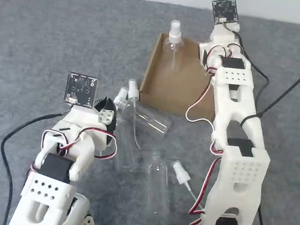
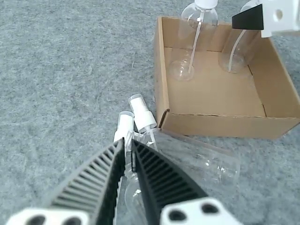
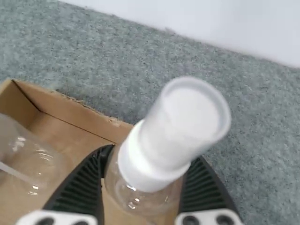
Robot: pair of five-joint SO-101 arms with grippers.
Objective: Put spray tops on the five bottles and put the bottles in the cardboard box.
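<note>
Looking down on a grey desk point(image 1: 38, 29). Sitting toward its far side, an open cardboard box point(image 1: 178, 91). Standing in the box's far right corner, a held bottle point(image 3: 136, 197), upright, topped with a white spray top point(image 3: 180, 122). Pinching that bottle at the neck, just under the top, the right claw point(image 3: 152, 157). Standing in the far left corner, a second bottle point(image 1: 174, 46), also capped. Lying on the desk just outside the box's near left corner, two uncapped lying bottles point(image 1: 149, 118), touching each other, with two loose spray tops by their necks. Hovering low over them, the left claw point(image 2: 127, 142), fingers pressed nearly together, tips at one neck; cannot tell whether gripping it. Lying nearer the arm bases, an uncapped bottle point(image 1: 158, 183). Just beside it, a loose spray top point(image 1: 181, 174).
</note>
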